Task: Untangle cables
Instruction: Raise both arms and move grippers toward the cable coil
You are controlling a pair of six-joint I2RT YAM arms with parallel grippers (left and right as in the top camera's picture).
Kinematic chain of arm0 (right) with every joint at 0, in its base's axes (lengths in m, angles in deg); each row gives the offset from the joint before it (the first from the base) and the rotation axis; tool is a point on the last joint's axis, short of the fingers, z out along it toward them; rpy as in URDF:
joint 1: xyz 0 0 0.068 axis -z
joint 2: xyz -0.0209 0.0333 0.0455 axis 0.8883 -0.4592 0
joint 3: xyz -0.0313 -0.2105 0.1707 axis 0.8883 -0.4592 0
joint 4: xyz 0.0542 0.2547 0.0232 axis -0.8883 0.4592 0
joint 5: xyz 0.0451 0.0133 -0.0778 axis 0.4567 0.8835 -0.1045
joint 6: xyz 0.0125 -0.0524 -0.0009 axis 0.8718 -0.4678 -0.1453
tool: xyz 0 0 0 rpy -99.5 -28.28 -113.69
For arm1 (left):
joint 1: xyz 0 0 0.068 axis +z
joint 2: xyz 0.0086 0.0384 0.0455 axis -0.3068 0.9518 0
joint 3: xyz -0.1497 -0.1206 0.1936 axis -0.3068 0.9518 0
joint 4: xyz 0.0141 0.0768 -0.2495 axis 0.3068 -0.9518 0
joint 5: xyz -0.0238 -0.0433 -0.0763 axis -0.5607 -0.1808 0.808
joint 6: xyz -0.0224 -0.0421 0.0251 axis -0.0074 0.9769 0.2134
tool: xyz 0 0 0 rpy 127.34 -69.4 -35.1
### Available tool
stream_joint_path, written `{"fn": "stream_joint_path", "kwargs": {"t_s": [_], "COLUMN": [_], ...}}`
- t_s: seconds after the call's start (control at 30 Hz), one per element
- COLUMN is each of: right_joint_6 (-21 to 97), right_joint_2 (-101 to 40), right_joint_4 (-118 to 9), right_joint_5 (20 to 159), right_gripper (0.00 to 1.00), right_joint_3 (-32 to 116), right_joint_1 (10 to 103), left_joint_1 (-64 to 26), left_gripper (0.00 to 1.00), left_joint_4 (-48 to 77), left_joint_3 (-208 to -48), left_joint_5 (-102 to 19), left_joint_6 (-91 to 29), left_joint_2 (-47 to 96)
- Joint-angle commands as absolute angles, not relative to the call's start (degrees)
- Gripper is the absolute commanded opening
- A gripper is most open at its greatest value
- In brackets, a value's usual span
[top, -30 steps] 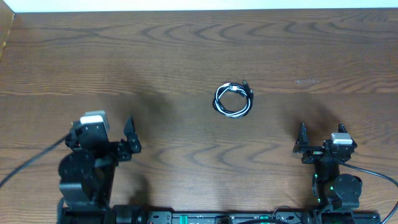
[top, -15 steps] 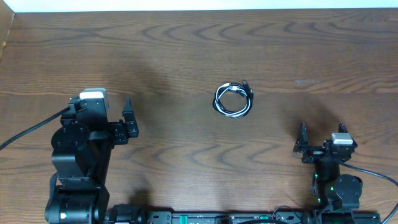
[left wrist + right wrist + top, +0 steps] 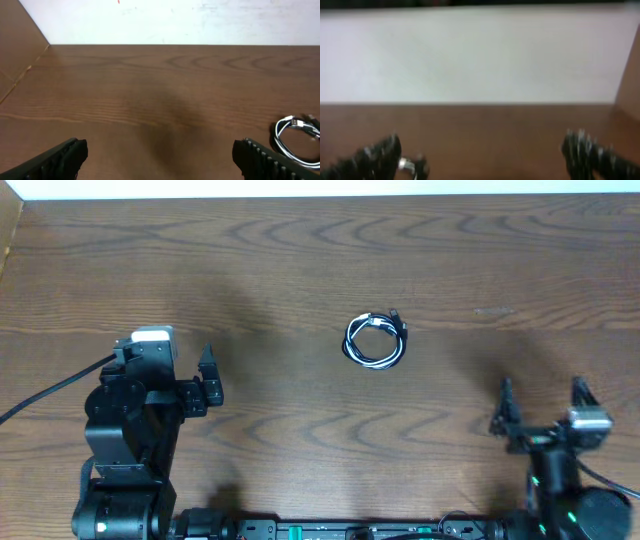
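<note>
**Then on the table: two empty grippers, one cable coil**

Left gripper point(image 3: 160, 146): jaws spread wide, its fingers point(image 3: 60, 156) at the two lower corners of the wrist view. Nothing was held and nothing touched.

Right gripper point(image 3: 542, 390): jaws likewise parted wide and empty, near the front of the table point(image 3: 300, 260). Its own wrist view was blurred.

Cables point(image 3: 378, 323): one coil, made of one white cord point(image 3: 290, 120) and one black cord point(image 3: 403, 333) looped together. It lay flat on the wood at about mid-width and mid-depth. It sat well apart from both grippers, ahead and to the right of the left one, ahead and to the left of the right one. In the left wrist view it showed at the lower right margin, partly cut off.

Edges: a white wall point(image 3: 175, 20) ran along the far side, and a wooden side panel point(image 3: 15, 55) rose at the far left corner. Open wood lay all around the coil and between it and each gripper.

Count: grippers, two; coils, one; cords, two. One thick black lead point(image 3: 50, 395) trailed from the left arm point(image 3: 125, 430) toward the left margin.
</note>
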State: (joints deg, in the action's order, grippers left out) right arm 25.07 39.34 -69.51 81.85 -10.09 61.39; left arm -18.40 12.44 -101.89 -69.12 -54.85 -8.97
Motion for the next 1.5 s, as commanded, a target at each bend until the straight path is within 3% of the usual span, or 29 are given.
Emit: {"fn": "stream_joint_path", "kwargs": {"t_s": [0.0, 0.2, 0.47, 0.87, 0.97, 1.03, 1.07, 1.1, 1.13, 1.2, 1.27, 1.3, 1.37, 1.4, 1.47], "right_joint_6": [25.0, 25.0, 24.6, 18.8, 18.2, 18.2, 18.2, 18.2, 18.2, 18.2, 18.2, 18.2, 18.1, 17.3, 16.4], "right_joint_2": [37.7, 28.0, 5.6, -18.9, -21.7, -22.7, -23.0, -23.1, -23.1, -23.1, -23.0, -23.0, -23.1, -23.1, -23.1], "right_joint_4": [-64.1, -57.7, -50.9, -49.3, -49.3, -49.3, -49.3, -49.3, -49.3, -49.2, -48.8, -48.4, -47.5, -47.4, -47.3], "right_joint_5": [82.0, 82.3, 86.6, 95.4, 98.2, 98.6, 98.6, 98.6, 98.7, 99.9, 100.5, 100.5, 100.4, 100.4, 100.4], "right_gripper": [0.99, 0.99, 0.99, 0.99, 0.99, 0.99, 0.99, 0.99, 0.99, 0.99, 0.99, 0.99, 0.99, 0.95, 0.61], "right_joint_3": [-0.2, 12.2, 28.6, 35.7, 35.7, 35.7, 35.7, 35.7, 35.7, 35.7, 35.7, 35.7, 35.7, 35.7, 35.7], "right_joint_1": [61.6, 61.6, 61.6, 61.6, 61.6, 61.5, 61.5, 61.6, 61.6, 61.5, 61.5, 61.5, 61.5, 61.5, 61.5], "left_joint_1": [-18.2, -18.2, -18.2, -18.2, -18.2, -18.2, -18.2, -18.2, -18.2, -18.2, -18.2, -18.2, -18.2, -18.2, -18.2], "left_gripper": [0.98, 0.98, 0.98, 0.97, 0.89, 0.58, 0.29, 0.11, 0.08, 0.1, 0.6, 0.68, 0.71, 0.88, 0.96], "left_joint_4": [12.7, 14.8, 15.0, 19.7, 20.9, 21.6, 21.8, 22.2, 22.7, 23.4, 23.7, 23.7, 23.6, 23.6, 23.7], "left_joint_3": [-103.1, -103.1, -103.2, -103.4, -103.4, -103.4, -103.4, -103.4, -103.4, -103.4, -103.4, -103.4, -103.4, -103.4, -103.4], "left_joint_5": [-69.1, -61.7, -61.6, -54.6, -54.5, -54.1, -54.2, -54.2, -54.1, -54.1, -53.7, -53.3, -52.7, -52.7, -52.6], "left_joint_6": [-53.1, -53.1, -52.4, -51.8, -50.7, -49.9, -49.1, -48.3, -47.4, -46.4, -46.0, -46.0, -45.8, -45.5, -45.5], "left_joint_2": [-8.3, -6.7, -3.6, -1.7, -1.0, -0.8, -0.8, -0.8, -0.8, -0.8, -0.8, -0.8, -0.8, -0.8, -0.8]}}
